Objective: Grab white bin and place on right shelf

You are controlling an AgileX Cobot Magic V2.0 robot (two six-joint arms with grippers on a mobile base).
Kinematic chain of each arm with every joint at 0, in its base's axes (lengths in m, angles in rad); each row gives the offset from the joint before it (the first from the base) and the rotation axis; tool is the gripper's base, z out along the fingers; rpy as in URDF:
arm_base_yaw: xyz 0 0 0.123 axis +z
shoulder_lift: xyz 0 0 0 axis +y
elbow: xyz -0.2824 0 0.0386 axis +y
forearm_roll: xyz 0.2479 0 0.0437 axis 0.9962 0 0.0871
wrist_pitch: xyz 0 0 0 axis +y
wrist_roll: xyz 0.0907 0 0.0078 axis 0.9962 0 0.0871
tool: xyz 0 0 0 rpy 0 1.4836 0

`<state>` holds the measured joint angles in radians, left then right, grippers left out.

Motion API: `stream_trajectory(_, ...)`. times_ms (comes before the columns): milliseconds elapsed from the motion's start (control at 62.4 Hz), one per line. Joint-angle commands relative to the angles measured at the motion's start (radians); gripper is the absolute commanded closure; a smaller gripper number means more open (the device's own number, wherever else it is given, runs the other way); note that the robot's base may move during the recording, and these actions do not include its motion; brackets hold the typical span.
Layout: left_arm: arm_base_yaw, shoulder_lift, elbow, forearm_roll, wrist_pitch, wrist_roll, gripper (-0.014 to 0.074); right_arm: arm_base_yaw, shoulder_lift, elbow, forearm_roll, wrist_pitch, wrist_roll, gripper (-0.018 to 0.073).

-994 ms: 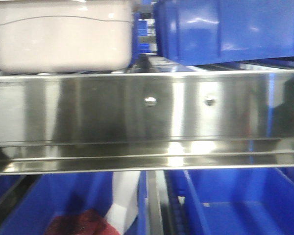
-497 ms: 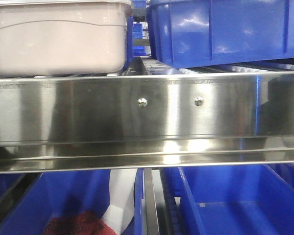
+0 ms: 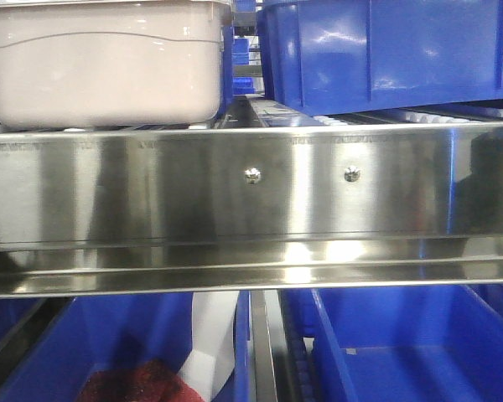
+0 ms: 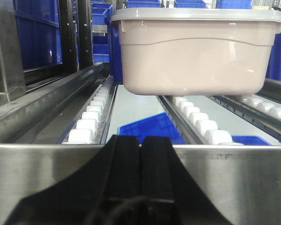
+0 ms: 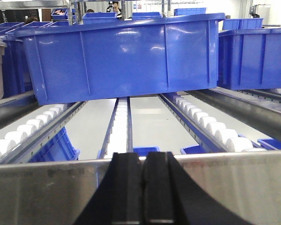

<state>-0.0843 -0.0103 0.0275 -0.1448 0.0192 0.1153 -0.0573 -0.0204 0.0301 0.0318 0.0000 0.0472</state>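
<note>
The white bin (image 3: 101, 67), a pale pinkish tub with a curved moulded line, sits at the upper left on the right shelf (image 3: 151, 193), a stainless rack with a broad reflective front rail and two rivets. In the left wrist view the white bin (image 4: 192, 51) rests on white roller tracks beyond the rail. My left gripper (image 4: 140, 140) is shut and empty, low in front of the rail and short of the bin. My right gripper (image 5: 143, 157) is also shut and empty. It sits before the rail, facing a large blue bin (image 5: 122, 56).
The large blue bin (image 3: 386, 50) sits right of the white one on the same level. More blue bins (image 3: 402, 352) lie on the level below, one holding something red (image 3: 138, 381). White roller tracks (image 5: 210, 126) run back along each lane. Perforated uprights (image 4: 70, 33) stand at the left.
The front view has steadied from a blurred frame and swayed slightly sideways. The bins have not moved on the shelf.
</note>
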Motion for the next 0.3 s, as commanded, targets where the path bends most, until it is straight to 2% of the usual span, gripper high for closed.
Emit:
stream_trajectory(0,-0.008,-0.014,0.017,0.002,-0.090,-0.006,0.0715,-0.003,-0.008,-0.001,-0.007,-0.090,0.000,0.0490)
stream_trajectory(289,-0.008,-0.014,0.017,0.002,-0.090,-0.006,0.0715,-0.003,-0.008,-0.001,-0.007,-0.090,0.000,0.0490)
